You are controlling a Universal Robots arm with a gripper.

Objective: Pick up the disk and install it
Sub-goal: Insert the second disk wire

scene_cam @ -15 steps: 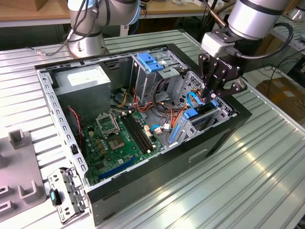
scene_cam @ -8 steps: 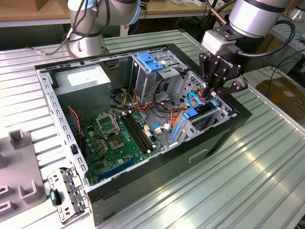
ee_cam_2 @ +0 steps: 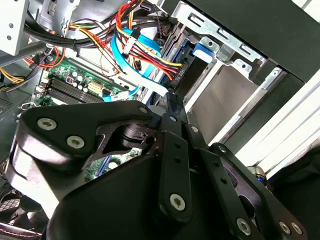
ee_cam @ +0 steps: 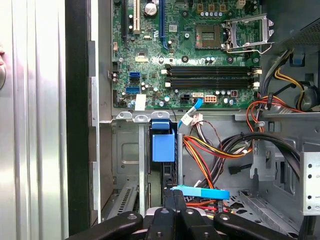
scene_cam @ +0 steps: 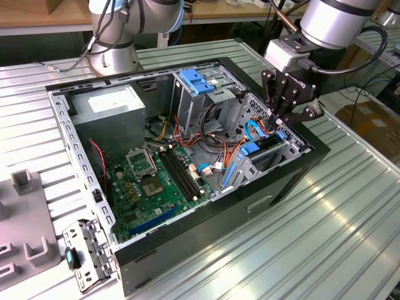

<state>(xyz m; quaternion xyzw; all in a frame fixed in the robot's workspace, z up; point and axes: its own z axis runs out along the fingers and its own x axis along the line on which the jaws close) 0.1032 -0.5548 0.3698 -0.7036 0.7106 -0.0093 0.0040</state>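
Your black linkage gripper [scene_cam: 279, 120] hangs just above the flat black-and-silver disk with blue bracket [scene_cam: 267, 145] slotted in the metal drive cage [scene_cam: 262, 164]. Its fingers are pressed together, gripping nothing you can see.

The exterior view looks down at an angle, from some way off, on the open computer case [scene_cam: 187, 169] on the desk [scene_cam: 350, 212]. Both wrist views sit close above its interior, sharing the motherboard [ee_cam: 200, 55] and probably the same blue bracket [ee_cam: 163, 145].
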